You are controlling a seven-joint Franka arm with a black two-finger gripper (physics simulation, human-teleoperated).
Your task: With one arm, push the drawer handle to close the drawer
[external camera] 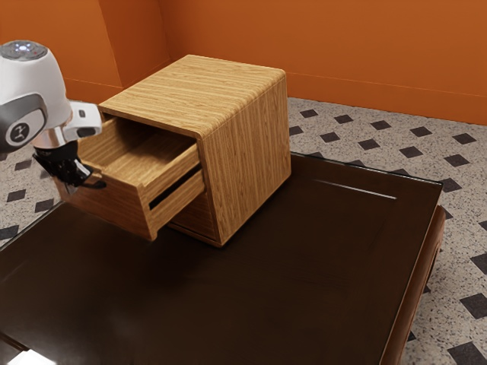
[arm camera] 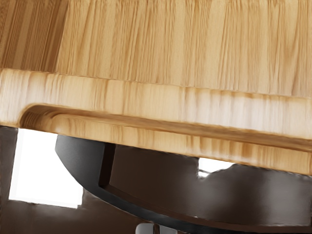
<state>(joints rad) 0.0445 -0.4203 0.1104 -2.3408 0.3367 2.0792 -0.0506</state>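
Note:
In the exterior view my gripper [external camera: 78,178] is at the front of the wooden drawer [external camera: 114,207], close beside its dark handle [external camera: 97,184]. The upper drawer stands well pulled out of the cabinet [external camera: 247,152]. From the wrist view, the black curved handle [arm camera: 127,204] bows out from the front of the drawer [arm camera: 146,105]. My gripper [arm camera: 156,229] has its two grey tips close together at the outer side of that curve, with nothing seen between them. Whether the tips touch the handle cannot be told.
The cabinet stands on a dark glossy table [external camera: 289,281], whose edge runs along the exterior view's right. Below the open drawer, a lower drawer front [external camera: 194,220] sits in the cabinet. Orange walls [external camera: 358,53] and a patterned floor [external camera: 464,175] lie beyond.

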